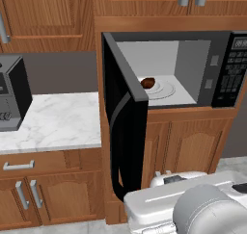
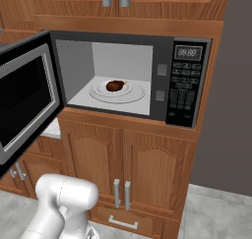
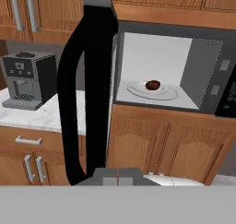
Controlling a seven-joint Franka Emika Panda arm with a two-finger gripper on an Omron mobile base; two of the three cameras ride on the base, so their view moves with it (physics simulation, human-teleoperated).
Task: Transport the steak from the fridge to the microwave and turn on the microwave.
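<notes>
The black microwave is built into wooden cabinetry. Its door is swung wide open to the left. Inside, the brown steak lies on the round glass turntable. My gripper is shut on nothing. It hangs back from the microwave, low and in front of the open door's edge, apart from the steak. The keypad is on the microwave's right side. The fridge is out of view.
A dark coffee machine stands on the marble counter left of the microwave. Wooden cabinet doors sit below it, and more cabinets above. The open door juts out into the room.
</notes>
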